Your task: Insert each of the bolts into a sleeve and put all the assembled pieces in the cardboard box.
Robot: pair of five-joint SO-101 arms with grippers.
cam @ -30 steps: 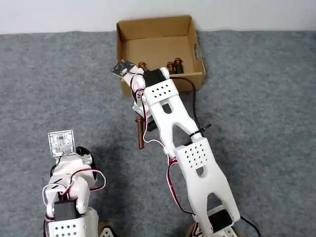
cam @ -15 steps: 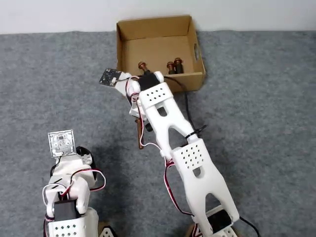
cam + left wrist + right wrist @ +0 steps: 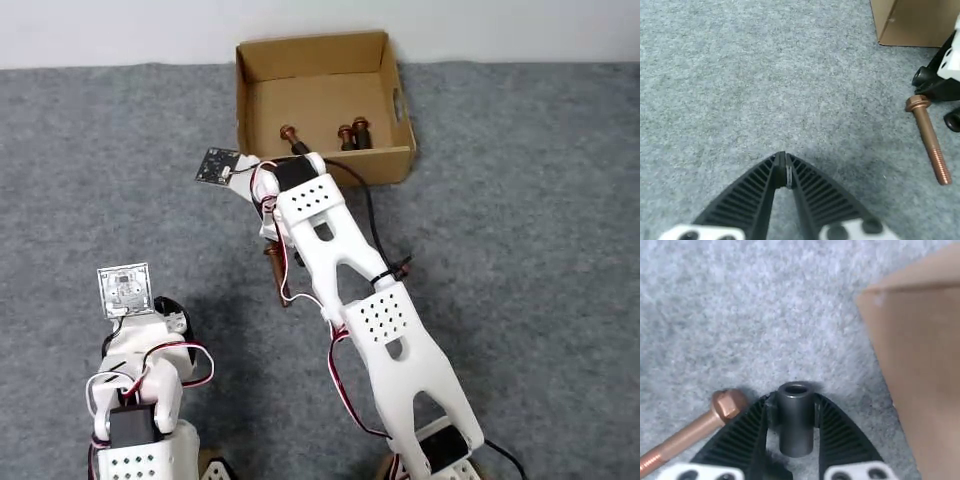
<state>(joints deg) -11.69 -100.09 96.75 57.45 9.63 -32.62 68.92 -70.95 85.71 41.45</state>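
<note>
Over by the near corner of the box (image 3: 260,105), my right claw (image 3: 794,402) is clamped on a dark sleeve (image 3: 795,420), one finger on each side and the open end facing up toward the wrist cam. Box wall sits just beside it, not touching as far as I can see.

One loose bolt (image 3: 277,272) lies flat on the grey surface (image 3: 520,250) right next to that claw. From the right wrist cam its head is just beside one finger, with the shank running back under the arm. It's not in the sleeve yet.

Inside the box I count three bolt heads (image 3: 350,133) along the front wall, two close together and one off to the side. The dark bits under them look like sleeves, but I can't say for sure.

My left claw (image 3: 785,170) has its fingers together with nothing between them, low over bare surface near my side, with the loose bolt off to one side of it.
</note>
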